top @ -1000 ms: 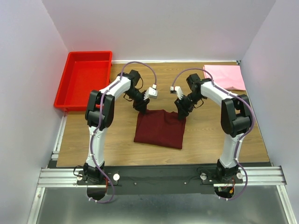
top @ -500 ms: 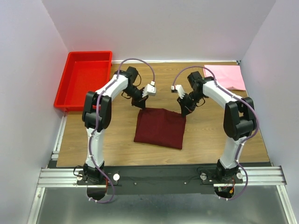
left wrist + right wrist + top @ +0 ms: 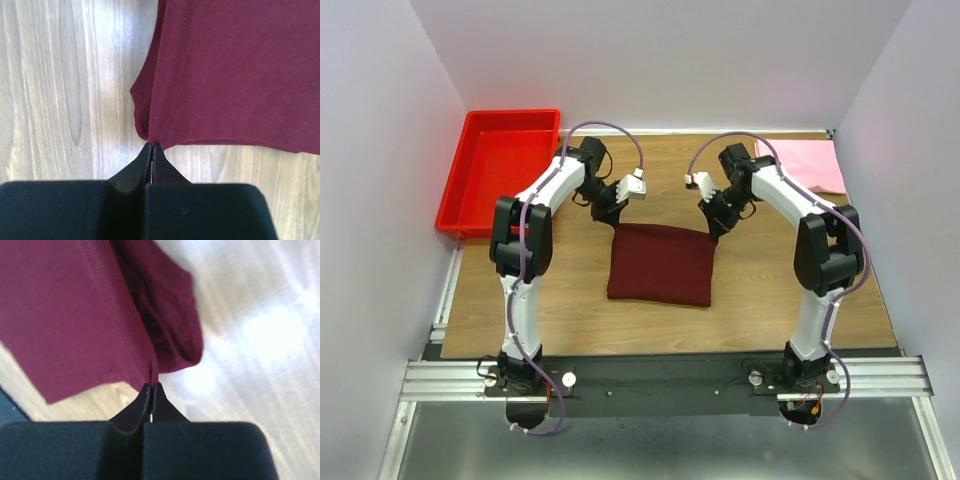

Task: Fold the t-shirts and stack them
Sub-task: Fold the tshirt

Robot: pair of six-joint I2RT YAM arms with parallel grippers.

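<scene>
The dark maroon t-shirt point(image 3: 660, 264) lies folded into a rectangle in the middle of the table. My left gripper point(image 3: 613, 223) is shut on its far left corner, the cloth point(image 3: 235, 70) pinched between the tips point(image 3: 151, 146). My right gripper point(image 3: 713, 230) is shut on its far right corner, the cloth point(image 3: 75, 310) pinched between the tips point(image 3: 151, 386). The far edge is stretched between the two grippers and raised a little. The light pink t-shirt point(image 3: 803, 164) lies folded flat at the far right corner, away from both grippers.
A bright red plastic bin point(image 3: 502, 170) stands at the far left corner. White walls close in the table on three sides. The arms' mounting rail point(image 3: 660, 378) runs along the near edge.
Both grippers have moved toward the far side, pulling the maroon shirt's far edge with them. The shirt now lies straighter and squarer than a second ago.
</scene>
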